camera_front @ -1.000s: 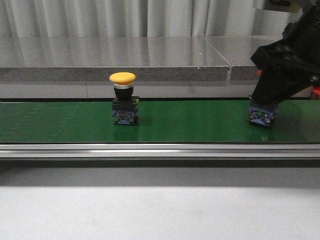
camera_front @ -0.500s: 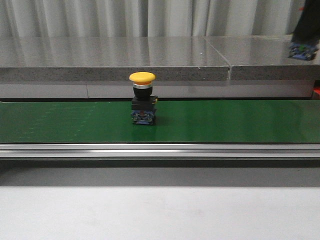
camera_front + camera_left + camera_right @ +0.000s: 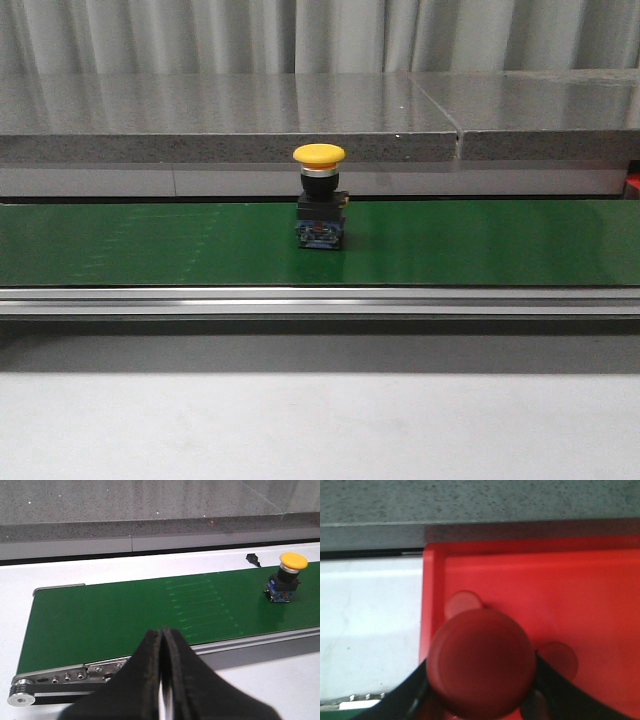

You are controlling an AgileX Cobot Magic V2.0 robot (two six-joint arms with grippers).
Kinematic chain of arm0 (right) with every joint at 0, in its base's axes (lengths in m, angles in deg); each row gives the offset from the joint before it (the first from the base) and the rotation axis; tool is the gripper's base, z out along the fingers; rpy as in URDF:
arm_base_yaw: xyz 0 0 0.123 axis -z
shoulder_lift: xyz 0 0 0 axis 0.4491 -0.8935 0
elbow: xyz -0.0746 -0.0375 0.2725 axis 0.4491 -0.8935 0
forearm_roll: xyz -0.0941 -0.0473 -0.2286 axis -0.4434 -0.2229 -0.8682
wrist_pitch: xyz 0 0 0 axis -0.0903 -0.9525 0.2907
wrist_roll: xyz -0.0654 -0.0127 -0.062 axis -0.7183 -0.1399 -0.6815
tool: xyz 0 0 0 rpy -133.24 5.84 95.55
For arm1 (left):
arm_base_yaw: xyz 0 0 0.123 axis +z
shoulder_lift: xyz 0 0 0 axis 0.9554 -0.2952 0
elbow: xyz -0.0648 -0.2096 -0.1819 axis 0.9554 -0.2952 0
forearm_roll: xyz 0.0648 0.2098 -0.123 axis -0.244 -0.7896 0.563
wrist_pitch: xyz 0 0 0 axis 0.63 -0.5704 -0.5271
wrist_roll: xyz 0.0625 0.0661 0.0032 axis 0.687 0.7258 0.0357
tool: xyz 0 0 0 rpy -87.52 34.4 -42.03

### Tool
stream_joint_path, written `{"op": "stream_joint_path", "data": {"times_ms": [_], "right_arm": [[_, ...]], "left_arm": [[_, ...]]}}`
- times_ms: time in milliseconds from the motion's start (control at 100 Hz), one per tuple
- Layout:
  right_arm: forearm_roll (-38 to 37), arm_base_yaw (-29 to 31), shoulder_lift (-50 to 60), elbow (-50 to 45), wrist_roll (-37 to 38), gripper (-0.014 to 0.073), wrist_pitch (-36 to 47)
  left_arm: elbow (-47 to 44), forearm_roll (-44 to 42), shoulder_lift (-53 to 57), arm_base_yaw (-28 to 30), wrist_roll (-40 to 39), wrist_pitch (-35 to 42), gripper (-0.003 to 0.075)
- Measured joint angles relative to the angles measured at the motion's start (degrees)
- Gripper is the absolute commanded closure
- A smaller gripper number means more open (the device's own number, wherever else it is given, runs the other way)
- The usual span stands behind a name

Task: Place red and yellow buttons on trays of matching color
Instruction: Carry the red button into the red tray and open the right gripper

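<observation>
Counter with a green belt, 1 yellow button and 1 red tray

We see a white counter (image 3: 320,425) carrying a green conveyor belt (image 3: 150,245) that runs across it, edged toward us by a silver rail (image 3: 320,300). On the belt 1 yellow button (image 3: 320,195) stands upright near the middle of its length, its cap on top and its dark base touching the green surface. In the left wrist view we see the belt's end roller (image 3: 21,699) and a small black piece (image 3: 254,559) lying on the white surface just beyond the belt, near the button. In the right wrist view a red tray (image 3: 590,590) rests on the white counter beside a grey stone ledge (image 3: 480,510).
</observation>
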Motion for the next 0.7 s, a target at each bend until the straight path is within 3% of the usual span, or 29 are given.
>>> {"op": "stream_joint_path", "data": {"times_ms": [340, 700], "right_arm": [[0.1, 3.1, -16.4, 12.7, 0.5, 0.0451, 0.0], [0.2, 3.1, -25.1, 17.3, 0.6, 0.0451, 0.5]], "left_arm": [[0.0, 0.0, 0.0, 0.0, 0.0, 0.0, 0.0739], [0.0, 0.0, 0.0, 0.0, 0.0, 0.0, 0.0739]]}}
